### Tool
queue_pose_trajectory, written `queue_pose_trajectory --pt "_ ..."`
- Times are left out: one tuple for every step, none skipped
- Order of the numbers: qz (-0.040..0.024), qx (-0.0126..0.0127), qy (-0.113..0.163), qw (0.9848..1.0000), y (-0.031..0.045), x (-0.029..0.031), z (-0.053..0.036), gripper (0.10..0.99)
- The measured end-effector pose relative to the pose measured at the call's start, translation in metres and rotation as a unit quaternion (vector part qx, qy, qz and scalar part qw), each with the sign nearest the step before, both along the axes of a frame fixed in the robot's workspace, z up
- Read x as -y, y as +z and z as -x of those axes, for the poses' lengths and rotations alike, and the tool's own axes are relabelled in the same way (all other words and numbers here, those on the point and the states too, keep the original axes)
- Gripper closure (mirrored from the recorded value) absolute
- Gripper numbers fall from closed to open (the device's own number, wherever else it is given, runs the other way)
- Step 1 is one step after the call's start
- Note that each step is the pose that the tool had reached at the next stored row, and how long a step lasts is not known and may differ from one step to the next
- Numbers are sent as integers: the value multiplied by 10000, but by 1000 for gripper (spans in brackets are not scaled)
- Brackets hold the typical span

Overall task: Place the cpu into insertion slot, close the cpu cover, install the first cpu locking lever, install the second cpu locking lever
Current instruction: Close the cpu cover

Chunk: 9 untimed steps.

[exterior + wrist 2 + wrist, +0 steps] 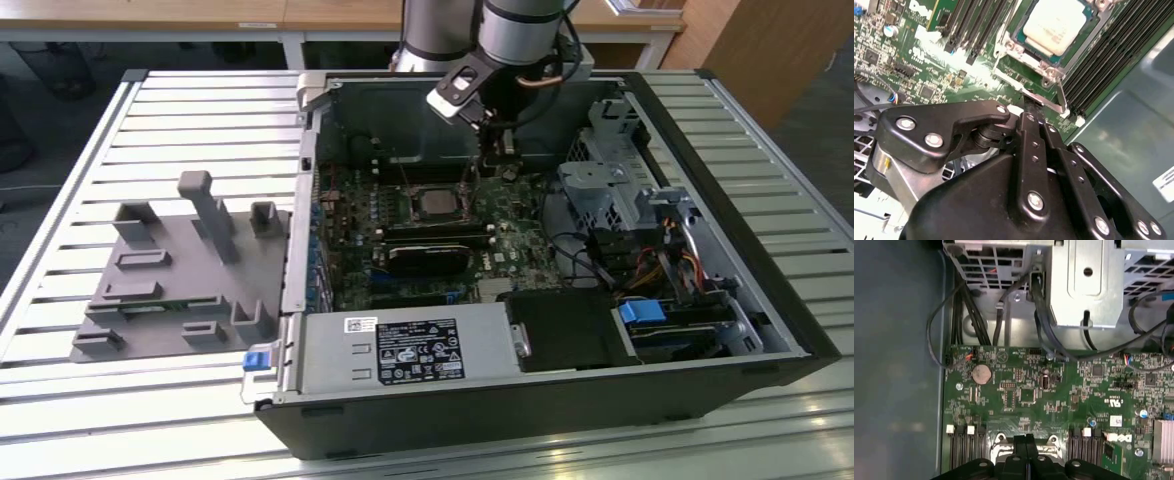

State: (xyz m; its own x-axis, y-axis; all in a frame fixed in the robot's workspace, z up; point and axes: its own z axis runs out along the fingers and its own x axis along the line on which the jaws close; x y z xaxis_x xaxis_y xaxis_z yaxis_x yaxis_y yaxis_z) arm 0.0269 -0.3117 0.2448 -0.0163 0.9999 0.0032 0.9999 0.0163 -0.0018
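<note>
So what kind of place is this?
Probably a robot lab or workshop. A robot arm reaches into an opened computer case lying on a slatted metal table, with wooden desks behind.

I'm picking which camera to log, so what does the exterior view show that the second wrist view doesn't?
Exterior view: the whole open computer case, plus a grey plastic fixture on the slatted table. Second wrist view: the shut gripper, its tip at a silvery lever near the chip. Both: that chip, seated on the green board.
</note>
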Motion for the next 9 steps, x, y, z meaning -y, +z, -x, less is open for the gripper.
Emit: queue_pose_trajectory --pt "0 0 1 10000 -2 0 14 980" --pt "1 0 1 10000 -4 0 26 980" --pt "2 0 2 10000 -7 0 39 980" --pt "2 -1 2 10000 -10 0 50 980" --pt "2 0 3 10000 -13 0 61 980" --pt "3 0 4 10000 -17 0 74 980" --pt "3 0 4 10000 -20 0 85 980" --pt "3 0 6 10000 -24 0 99 980" --pt "4 0 6 10000 -28 0 111 980"
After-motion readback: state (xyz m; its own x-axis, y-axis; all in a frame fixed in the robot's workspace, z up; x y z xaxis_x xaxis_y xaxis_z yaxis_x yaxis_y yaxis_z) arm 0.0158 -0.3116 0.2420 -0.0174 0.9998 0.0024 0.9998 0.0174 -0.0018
